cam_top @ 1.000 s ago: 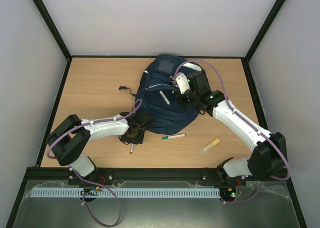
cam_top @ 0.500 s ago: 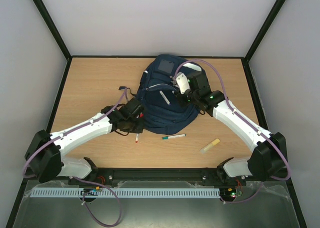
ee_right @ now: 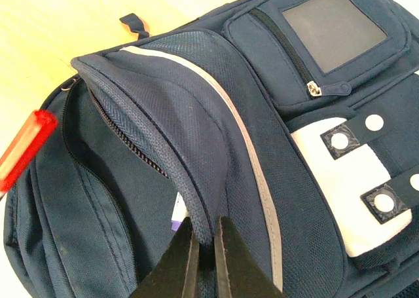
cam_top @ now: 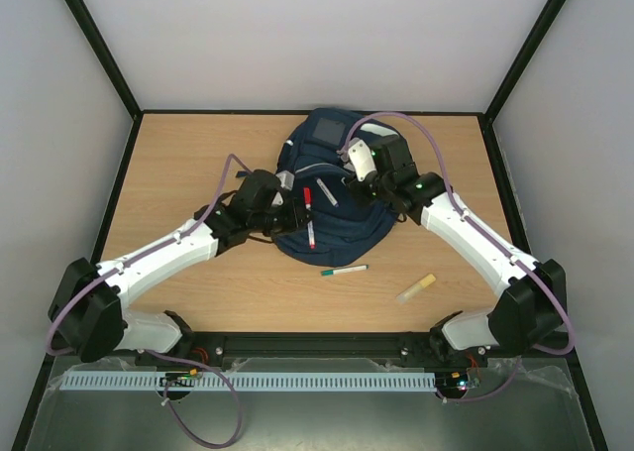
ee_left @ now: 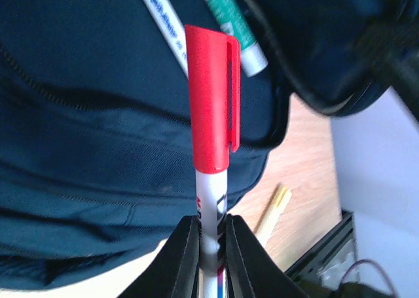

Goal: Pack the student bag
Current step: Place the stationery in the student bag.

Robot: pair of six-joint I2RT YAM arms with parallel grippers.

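The student bag (cam_top: 332, 198), navy blue with a pale stripe and white patches, lies at the middle back of the table. My right gripper (cam_top: 361, 172) is shut on the zip edge of its front flap (ee_right: 196, 200) and holds the flap up, so the pocket gapes. My left gripper (cam_top: 296, 219) is shut on a white marker with a red cap (ee_left: 211, 108). It holds the marker over the bag's left front, cap pointing toward the opening. The red cap (ee_right: 25, 149) shows at the left edge of the right wrist view. A white pen (cam_top: 327, 193) lies on the bag.
A green-capped marker (cam_top: 344, 271) and a yellow stick (cam_top: 416, 288) lie on the table in front of the bag. A green-labelled tube (ee_left: 232, 23) lies beside the white pen (ee_left: 162, 23). A white and purple item (ee_right: 177, 216) sits inside the pocket. Black frame rails edge the table.
My left arm has swung from the table in front of the bag up and right, carrying the red-capped marker over the bag. The right gripper still holds the flap.
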